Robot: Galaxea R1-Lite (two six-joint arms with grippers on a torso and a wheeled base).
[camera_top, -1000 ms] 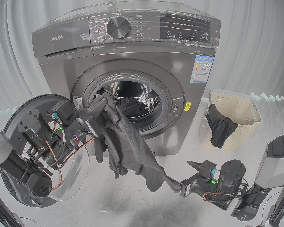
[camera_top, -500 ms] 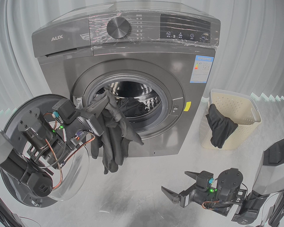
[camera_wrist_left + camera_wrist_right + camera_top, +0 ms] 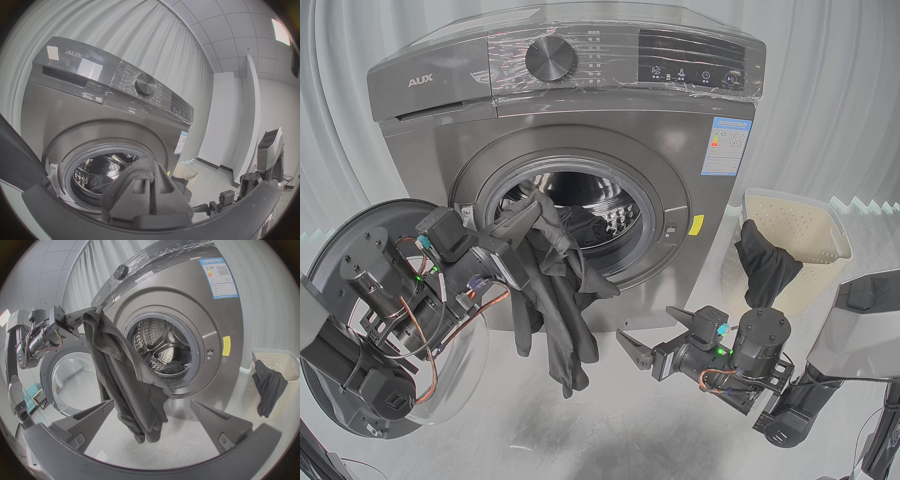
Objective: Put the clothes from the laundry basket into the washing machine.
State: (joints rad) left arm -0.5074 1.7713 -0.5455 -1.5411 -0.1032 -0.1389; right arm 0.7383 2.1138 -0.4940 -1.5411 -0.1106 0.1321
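- My left gripper [image 3: 520, 220] is up at the left rim of the washer's [image 3: 575, 125] round opening, its fingers clamped on the top edge of a dark grey garment [image 3: 553, 294].
- The garment hangs from that grip in long folds down the front of the washer. Most of it is outside the drum [image 3: 581, 187].
- One fold lies against the opening's lower rim, and the longest end dangles free below it.
- My right gripper [image 3: 648, 326] is low in front of the washer, to the right of the hanging garment and apart from it. Its fingers are spread wide, hold nothing and point toward the cloth.
- A dark piece [image 3: 590, 228] already lies inside the drum, behind the garment.
- The door [image 3: 337, 250] stands swung open to the left, behind my left arm.
- The basket [image 3: 837, 244] sits on the floor just right of the washer.
- A black cloth [image 3: 765, 265] is draped over the basket's rim on the side nearest the washer and hangs down its outer wall.
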